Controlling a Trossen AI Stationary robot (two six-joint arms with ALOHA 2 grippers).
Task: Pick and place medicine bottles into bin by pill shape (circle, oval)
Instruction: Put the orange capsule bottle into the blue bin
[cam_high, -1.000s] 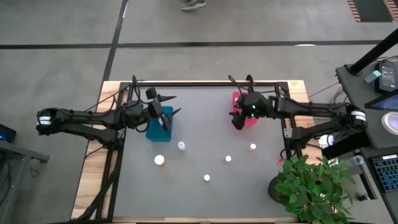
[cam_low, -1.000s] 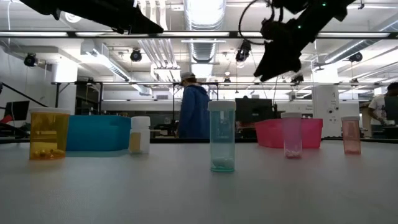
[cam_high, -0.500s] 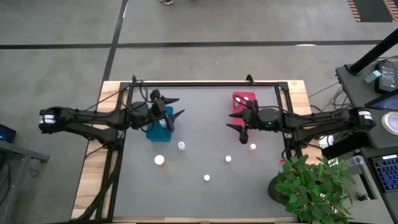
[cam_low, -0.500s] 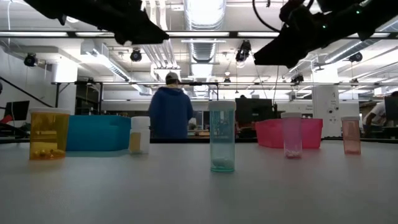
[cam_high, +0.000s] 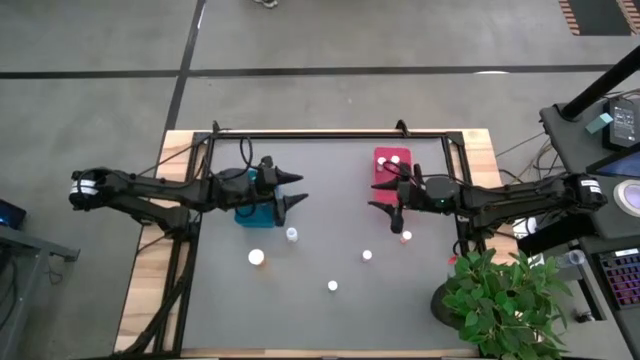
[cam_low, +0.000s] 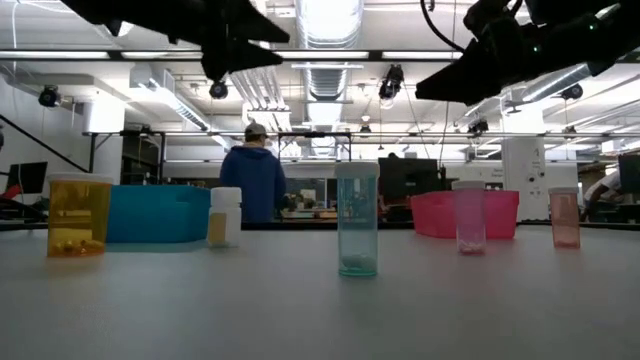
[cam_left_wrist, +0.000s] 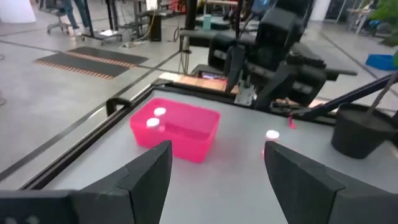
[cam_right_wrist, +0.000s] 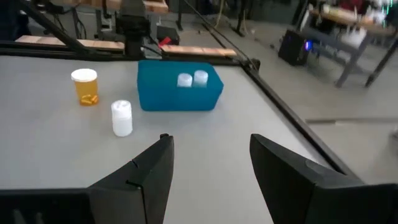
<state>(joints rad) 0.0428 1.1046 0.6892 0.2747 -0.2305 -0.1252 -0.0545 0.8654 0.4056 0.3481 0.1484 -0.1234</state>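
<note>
Five medicine bottles stand upright on the grey table, each on its base: an orange one (cam_low: 78, 215), a small white one (cam_low: 225, 217), a teal one (cam_low: 357, 220) and two pinkish ones (cam_low: 468, 217) (cam_low: 564, 217). My left gripper (cam_high: 294, 190) hangs open, pointing level, just past the right side of the blue bin (cam_high: 250, 210). My right gripper (cam_high: 385, 205) hangs open and level, on the near side of the pink bin (cam_high: 392, 165). White caps lie in both the pink bin (cam_left_wrist: 177, 127) and the blue bin (cam_right_wrist: 179, 87).
From above, the bottles' caps form a loose arc across the table's middle (cam_high: 291, 235) (cam_high: 257, 257) (cam_high: 333, 286) (cam_high: 367, 255) (cam_high: 406, 237). A potted plant (cam_high: 500, 295) stands at the near right corner. A person walks in the room behind the table (cam_low: 252, 180).
My left gripper has moved toward the table's right, off the blue bin, and rolled about its own axis. My right gripper has come away from above the pink bin toward the near edge, risen a little, and tipped from pointing down to level. The bottles have stayed put.
</note>
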